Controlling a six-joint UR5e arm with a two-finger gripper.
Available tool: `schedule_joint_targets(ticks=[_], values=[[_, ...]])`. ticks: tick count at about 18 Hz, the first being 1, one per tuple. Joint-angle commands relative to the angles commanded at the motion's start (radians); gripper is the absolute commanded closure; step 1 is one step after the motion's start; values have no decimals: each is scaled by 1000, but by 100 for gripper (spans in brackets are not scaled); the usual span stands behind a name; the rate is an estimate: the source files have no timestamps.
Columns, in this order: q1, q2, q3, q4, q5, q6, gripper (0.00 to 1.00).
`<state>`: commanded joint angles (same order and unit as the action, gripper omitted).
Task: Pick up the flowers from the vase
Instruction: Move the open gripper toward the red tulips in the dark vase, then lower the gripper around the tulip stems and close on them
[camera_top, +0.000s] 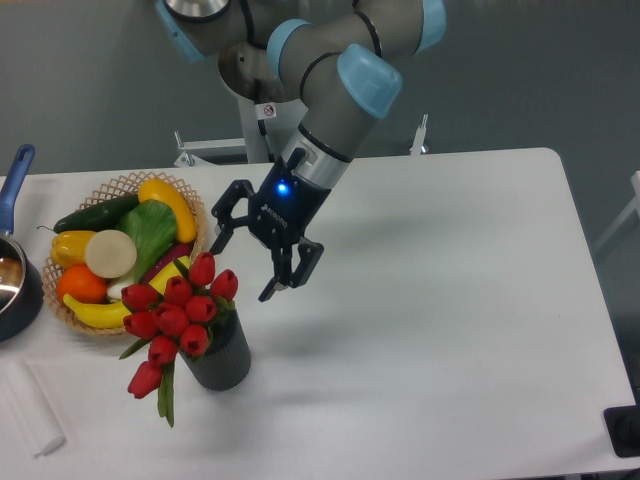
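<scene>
Now red bud-shaped flowers (178, 315) in ribbed cylindrical vase (220, 357); gripper (240, 270) spread.

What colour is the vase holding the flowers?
Dark grey, with vertical ribs; the vase shows in the fixed camera view, below the red flowers.

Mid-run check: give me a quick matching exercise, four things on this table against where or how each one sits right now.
Things:
1. flowers
2. gripper
3. wicker basket
4. pot

States:
A. at the table's left edge, partly out of frame
B. open, above the table, right of the basket
C. standing in the vase
D. holding fruit and vegetables

Pairs: 1-C, 2-B, 3-D, 4-A
</scene>
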<state>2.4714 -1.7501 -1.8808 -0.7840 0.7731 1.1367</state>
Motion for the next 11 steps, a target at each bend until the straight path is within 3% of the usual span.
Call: schedule_joint_targets(ticks=[8, 11], values=[[-14, -26, 14, 20, 0, -2, 0], [-41, -83, 89, 23, 0, -91, 0]])
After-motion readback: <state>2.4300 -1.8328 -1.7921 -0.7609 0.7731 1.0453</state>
